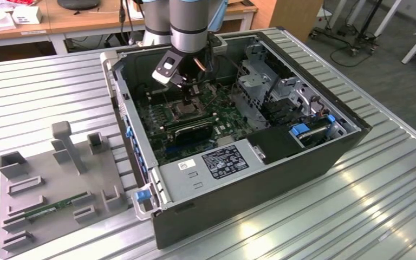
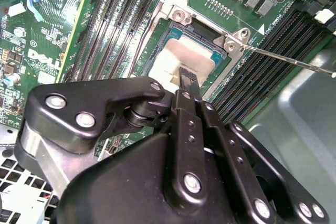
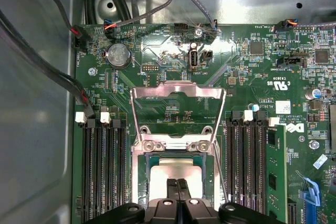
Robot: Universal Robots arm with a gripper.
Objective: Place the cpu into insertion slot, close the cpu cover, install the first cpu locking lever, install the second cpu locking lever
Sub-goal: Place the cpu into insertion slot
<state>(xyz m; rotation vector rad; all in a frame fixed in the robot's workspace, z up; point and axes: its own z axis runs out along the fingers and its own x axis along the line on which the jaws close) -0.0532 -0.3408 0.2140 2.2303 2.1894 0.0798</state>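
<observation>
Now, the surface is a ribbed, silvery metal table (image 1: 34, 92) carrying a black computer tower case (image 1: 266, 179) laid on its side with its panel off. At the exterior view's left, a grey moulded fixture plate (image 1: 49, 189) holds a long green memory stick (image 1: 49, 208). Behind the table are light wooden desks (image 1: 85, 21), and a grey floor (image 1: 381, 65) shows at the exterior view's right.

The arm reaches down into the case. The black gripper (image 3: 177, 182) has its jaws together with nothing between them, their tip at or just above the small square cpu with its dull silver-tan top (image 3: 176, 167). I cannot tell whether they touch. The cpu lies flat inside the insertion slot, a square black socket with a silvery rim (image 3: 140, 174) on the green motherboard (image 3: 157, 61). The cpu cover, a thin silvery frame plate with a large window (image 3: 178, 92), stands swung open on its hinge at the socket's edge. A thin silvery wire lever (image 3: 220, 177) runs beside the socket, between it and the long black memory slots (image 3: 252, 171).
</observation>
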